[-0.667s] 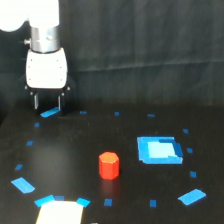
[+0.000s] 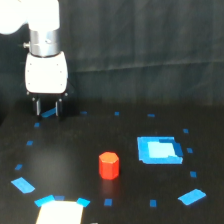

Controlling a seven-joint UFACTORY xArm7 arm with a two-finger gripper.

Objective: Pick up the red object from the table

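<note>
One red block point(image 2: 109, 165) stands upright on the table point(image 2: 75, 155), well apart from the gripper point(image 2: 47, 107), whose fingers are spread and hold nothing.

The arm point(image 2: 35, 15) is glossy white with a silver metal ring; below it, a boxy white gripper point(image 2: 48, 107) has short black fingers point(image 2: 37, 107).

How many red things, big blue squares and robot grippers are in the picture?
Red block: 1
Big blue square: 1
Gripper: 1
Total: 3
All sit on or over the black table, which also has many small blue tape bits, left out of this count.
</note>
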